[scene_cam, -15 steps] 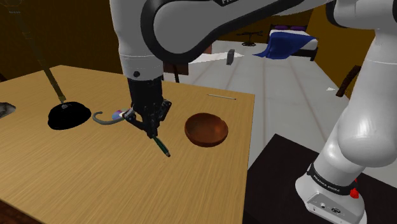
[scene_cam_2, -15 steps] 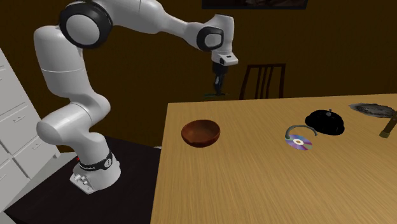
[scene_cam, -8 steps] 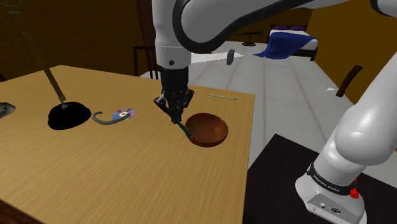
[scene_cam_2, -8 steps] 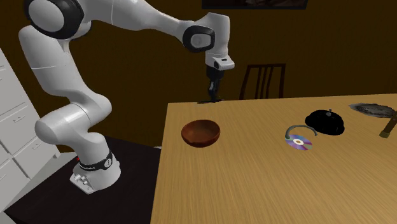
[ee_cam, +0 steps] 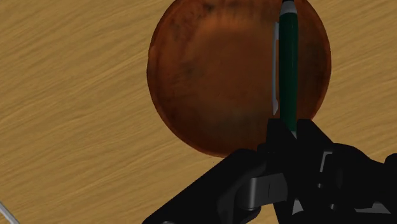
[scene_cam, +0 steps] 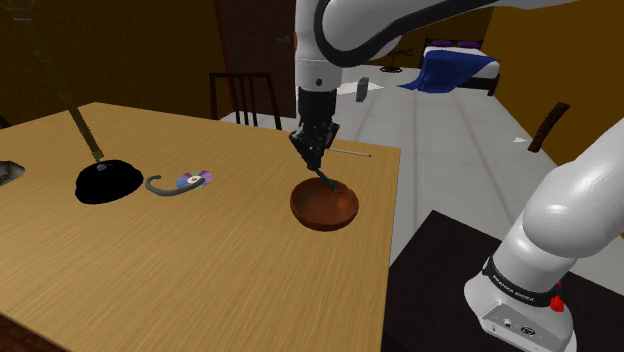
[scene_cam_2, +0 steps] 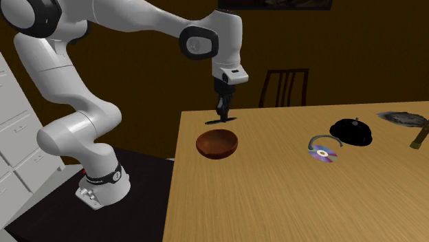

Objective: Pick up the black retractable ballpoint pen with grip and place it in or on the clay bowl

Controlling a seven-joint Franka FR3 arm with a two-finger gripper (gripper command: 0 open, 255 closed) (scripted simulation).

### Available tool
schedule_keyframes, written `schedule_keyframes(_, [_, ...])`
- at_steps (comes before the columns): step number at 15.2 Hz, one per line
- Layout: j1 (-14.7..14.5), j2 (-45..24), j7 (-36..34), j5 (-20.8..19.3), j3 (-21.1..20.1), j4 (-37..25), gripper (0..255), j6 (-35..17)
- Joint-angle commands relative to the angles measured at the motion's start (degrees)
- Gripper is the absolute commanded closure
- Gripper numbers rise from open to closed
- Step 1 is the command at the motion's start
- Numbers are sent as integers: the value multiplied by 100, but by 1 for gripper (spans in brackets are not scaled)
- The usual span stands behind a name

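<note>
A dark green pen with a silver clip is held roughly level in my gripper, whose black fingers are shut around its middle. Right under it stands the reddish-brown clay bowl on the wooden table. In the shoulder view the gripper is above the bowl's far rim and the pen juts out over the bowl's opening. In the second exterior view the gripper hovers just above and behind the bowl, with the pen a short dark stub under it.
On the table, toward the shoulder view's left, lie a shiny disc with a grey hook and a black dome-shaped thing. A thin stick lies near the far edge. A chair stands behind the table.
The arm has carried the pen from over the table's middle toward the shoulder view's right and farther back. It now hangs over the bowl. The grip is unchanged.
</note>
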State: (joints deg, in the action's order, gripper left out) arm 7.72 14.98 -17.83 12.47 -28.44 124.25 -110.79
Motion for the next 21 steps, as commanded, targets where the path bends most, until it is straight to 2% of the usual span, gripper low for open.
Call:
schedule_keyframes(1, [37, 130, 193, 34, 120, 129, 255, 18])
schedule_keyframes(16, [24, -292, 188, -5, -53, 952, 255, -1205])
schedule_keyframes(21, [24, -292, 188, -5, -53, 952, 255, -1205])
